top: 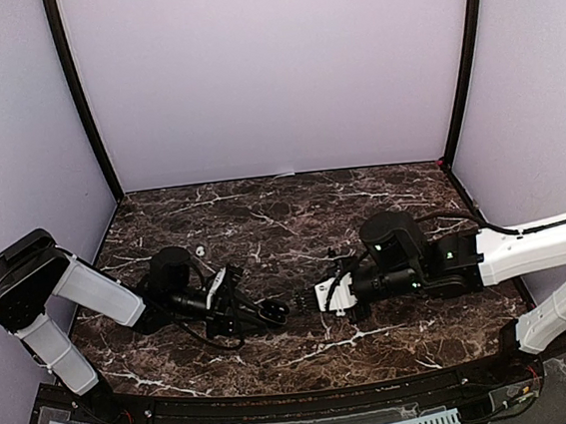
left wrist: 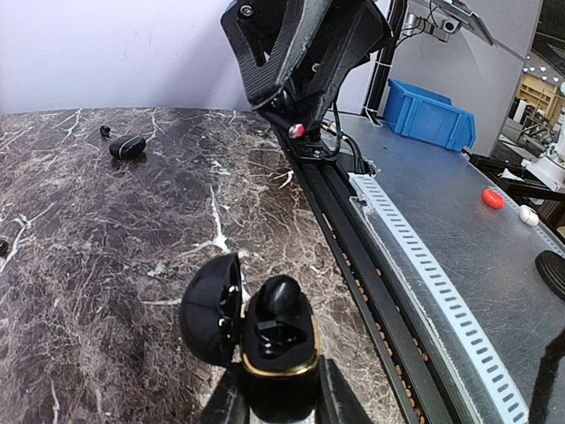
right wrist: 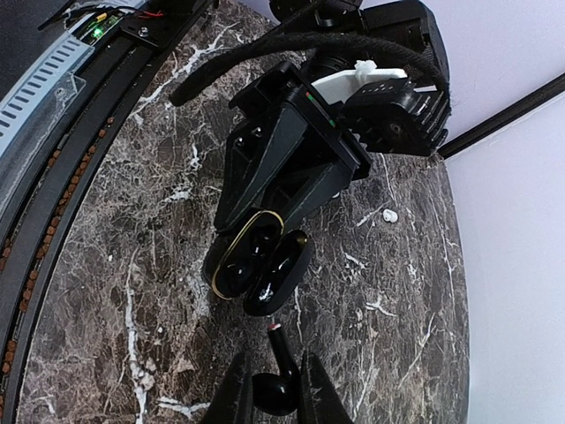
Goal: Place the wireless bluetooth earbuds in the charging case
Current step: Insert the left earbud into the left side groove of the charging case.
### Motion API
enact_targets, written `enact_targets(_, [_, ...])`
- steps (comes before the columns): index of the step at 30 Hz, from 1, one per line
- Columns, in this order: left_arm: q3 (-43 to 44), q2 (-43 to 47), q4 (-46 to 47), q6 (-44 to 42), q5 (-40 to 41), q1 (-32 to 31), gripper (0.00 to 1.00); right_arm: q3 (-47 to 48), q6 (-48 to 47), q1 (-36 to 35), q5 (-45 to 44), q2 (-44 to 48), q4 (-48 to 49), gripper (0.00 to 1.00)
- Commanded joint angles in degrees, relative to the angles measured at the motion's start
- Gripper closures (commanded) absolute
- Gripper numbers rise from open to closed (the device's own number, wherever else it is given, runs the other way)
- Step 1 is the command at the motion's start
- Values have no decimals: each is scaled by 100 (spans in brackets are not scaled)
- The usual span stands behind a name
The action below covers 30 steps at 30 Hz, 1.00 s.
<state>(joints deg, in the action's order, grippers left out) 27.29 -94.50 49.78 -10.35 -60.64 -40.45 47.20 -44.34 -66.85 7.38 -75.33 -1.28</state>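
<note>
At mid-table, left end effector (top: pixel 276 313) clamps open charging case (left wrist: pixel 281 358); right end effector (top: pixel 322 296) pinches an earbud (right wrist: pixel 274 391).

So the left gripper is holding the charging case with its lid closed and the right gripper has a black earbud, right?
Not quite. The charging case in the left gripper has its lid open, not closed; the left wrist view shows it. The right gripper does hold a black earbud.
</note>
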Motion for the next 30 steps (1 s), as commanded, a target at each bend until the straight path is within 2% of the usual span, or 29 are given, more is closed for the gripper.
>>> enact_targets(1, [139,3,-44,-81,-161,-53,100,191,-128,-144,-168,-48,-59,100])
enact_targets(17, [248,-40,-436,-442,-152,-187,100,522,-625,-519,-412,-580,-186,100])
enact_targets(30, [346,-52,-776,-676,43,-279,100,1123,-819,-691,-992,-1161,-826,100])
